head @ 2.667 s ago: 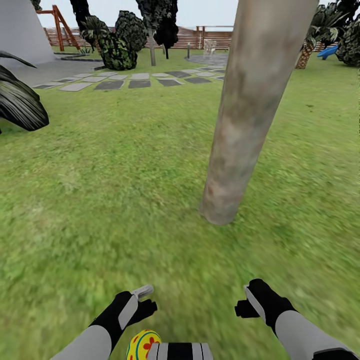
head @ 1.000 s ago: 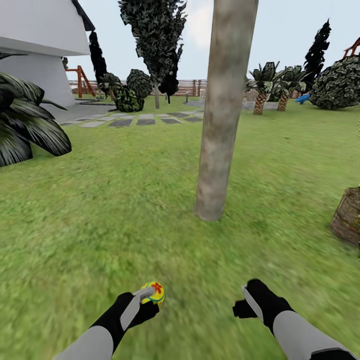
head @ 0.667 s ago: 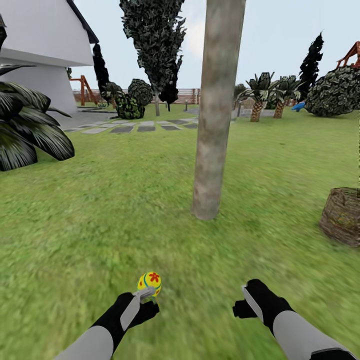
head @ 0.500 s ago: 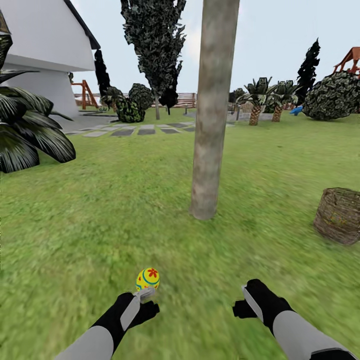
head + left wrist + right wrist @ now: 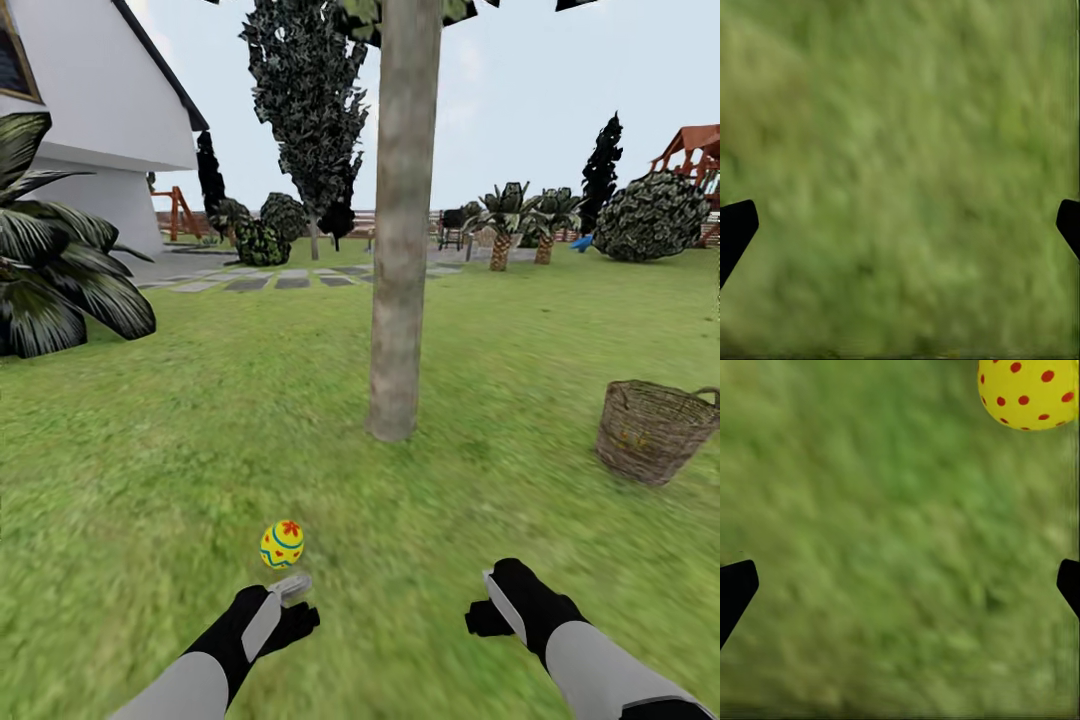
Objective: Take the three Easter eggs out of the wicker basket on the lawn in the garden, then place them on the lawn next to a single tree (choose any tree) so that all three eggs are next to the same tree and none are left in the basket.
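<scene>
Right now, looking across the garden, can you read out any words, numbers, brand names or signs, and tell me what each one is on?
None: no readable text anywhere in these views.
The yellow patterned egg on the green lawn carries only a red flower mark and zigzag stripes, no letters.
The brown open-weave wicker basket, the grey-brown tree trunk and the white house wall bear no labels or signs.
The left gripper and right gripper show no markings.

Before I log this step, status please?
Left hand open, empty. Right hand open, empty. Two Easter eggs on lawn before the tree; wicker basket off right. Path unobstructed.
</scene>
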